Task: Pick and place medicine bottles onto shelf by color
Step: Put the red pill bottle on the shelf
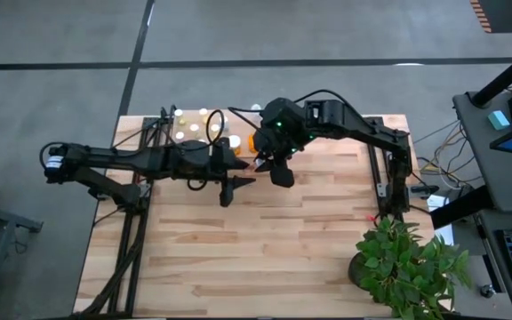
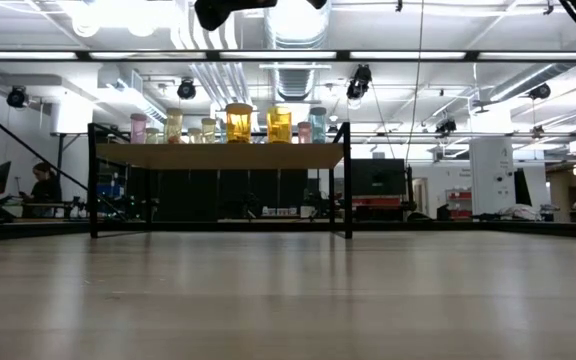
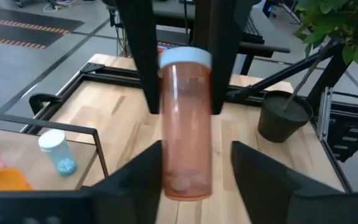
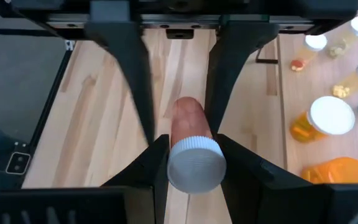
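A pink translucent medicine bottle (image 3: 185, 130) with a white cap (image 4: 194, 163) hangs upright, high above the table. My right gripper (image 4: 194, 180) is shut on it from above. My left gripper (image 3: 194, 177) is open; its fingers stand on either side of the bottle's lower end, with a gap showing beside one finger. In the high view the two grippers meet near the table's far middle, right (image 1: 278, 167) and left (image 1: 238, 173), and hide the bottle. The shelf (image 2: 218, 157) stands at the far left and carries several bottles, among them yellow ones (image 2: 239, 122). My right gripper pinches the bottle between its two fingers (image 3: 145, 68) at the cap end (image 3: 185, 59). The fingers point down and lie along the bottle. The bottle hangs upright below them, cap up, clear of the table.
An orange bottle (image 4: 325, 121) and other small bottles stand on the shelf board (image 4: 303, 93) close beside the grippers. A bottle with blue pills (image 3: 58, 152) stands near the shelf's black rail. A potted plant (image 1: 407, 267) stands at the near right corner. The near half of the table (image 1: 238, 258) is bare wood.
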Action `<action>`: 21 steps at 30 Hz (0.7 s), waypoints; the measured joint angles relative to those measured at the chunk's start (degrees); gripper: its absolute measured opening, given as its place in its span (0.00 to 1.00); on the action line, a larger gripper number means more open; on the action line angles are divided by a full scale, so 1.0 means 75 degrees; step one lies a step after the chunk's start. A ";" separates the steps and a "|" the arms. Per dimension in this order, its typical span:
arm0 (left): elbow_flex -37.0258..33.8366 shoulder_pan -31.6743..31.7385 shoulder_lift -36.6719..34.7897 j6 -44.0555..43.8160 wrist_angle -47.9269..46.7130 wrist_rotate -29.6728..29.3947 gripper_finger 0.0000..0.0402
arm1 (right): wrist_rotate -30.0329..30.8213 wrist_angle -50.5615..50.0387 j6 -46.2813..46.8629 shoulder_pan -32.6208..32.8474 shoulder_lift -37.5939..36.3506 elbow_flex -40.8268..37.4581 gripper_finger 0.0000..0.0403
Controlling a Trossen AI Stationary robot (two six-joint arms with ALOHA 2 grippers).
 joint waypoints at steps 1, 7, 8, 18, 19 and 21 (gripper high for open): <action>0.0000 0.0000 0.0000 0.0000 -0.0007 -0.0003 0.38 | -0.0029 -0.0003 0.0011 0.0000 0.0000 0.0000 0.26; -0.0006 0.0006 0.0000 -0.0006 -0.0010 -0.0043 0.18 | -0.0044 -0.0002 0.0060 0.0009 0.0000 0.0000 0.26; -0.0006 0.0006 0.0000 -0.0003 -0.0016 -0.0062 0.17 | -0.0044 0.0017 0.0073 0.0009 0.0000 0.0000 0.27; -0.0007 0.0000 0.0040 0.0281 0.0169 -0.0540 0.21 | 0.0068 0.0416 0.0423 0.0023 -0.0005 -0.0003 0.30; -0.0009 0.0000 0.0044 0.0339 0.0230 -0.0562 0.21 | 0.0068 0.0496 0.0479 0.0023 -0.0016 -0.0003 0.30; -0.0009 -0.0003 0.0044 0.0439 0.0295 -0.0657 0.20 | 0.0068 0.0707 0.0571 0.0020 -0.0063 -0.0003 0.30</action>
